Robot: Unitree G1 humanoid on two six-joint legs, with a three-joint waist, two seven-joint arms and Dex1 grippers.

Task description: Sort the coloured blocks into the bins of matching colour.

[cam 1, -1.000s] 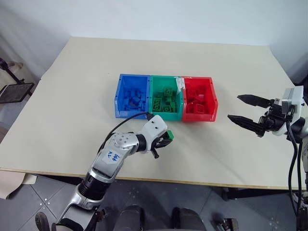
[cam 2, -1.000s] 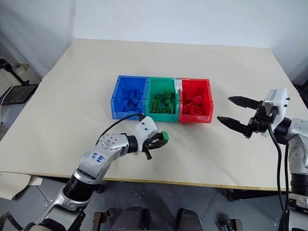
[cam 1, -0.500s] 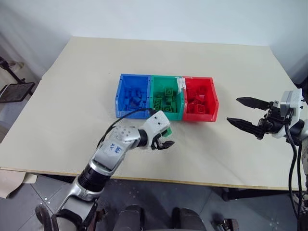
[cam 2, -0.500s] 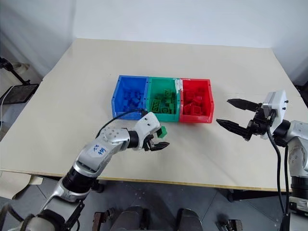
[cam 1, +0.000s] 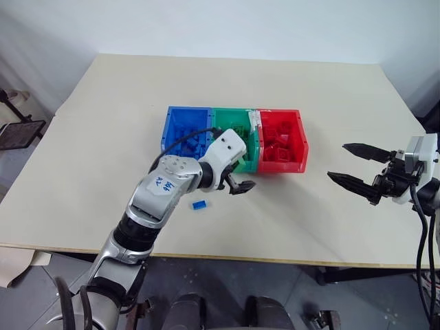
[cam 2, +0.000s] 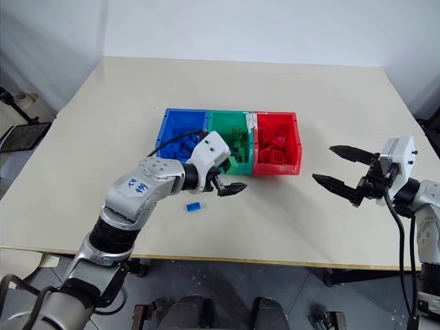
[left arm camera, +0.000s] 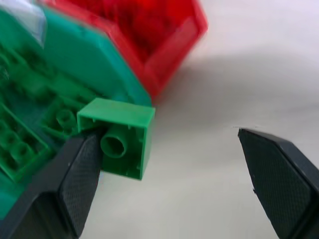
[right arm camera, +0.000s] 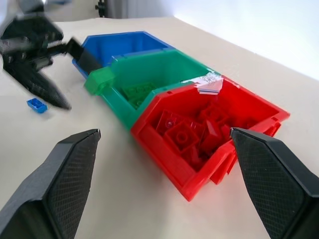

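Note:
Three joined bins stand mid-table: blue (cam 1: pixel 189 109), green (cam 1: pixel 234 111), red (cam 1: pixel 282 166), each holding several blocks of its own colour. My left gripper (cam 1: pixel 237 175) hovers at the green bin's front wall, jaws wide open. A small green block (left arm camera: pixel 122 137) rests against one finger (left arm camera: pixel 82 174), loose and clear of the other finger, at the green bin's front rim (right arm camera: pixel 117 89). A small blue block (cam 1: pixel 199 204) lies on the table beside my left forearm. To the right of the red bin my right gripper (cam 1: pixel 337 161) stands open and holds nothing.
The pale table (cam 1: pixel 330 96) has free room behind the bins and on both sides. A strip of clear tape (right arm camera: pixel 207 82) sits on the rim between the green and red bins. The table's front edge runs close below my arms.
My left gripper rose toward the green bin's front and opened, so the green block it had pinched is now loose against one finger. The blue block on the table came into sight.

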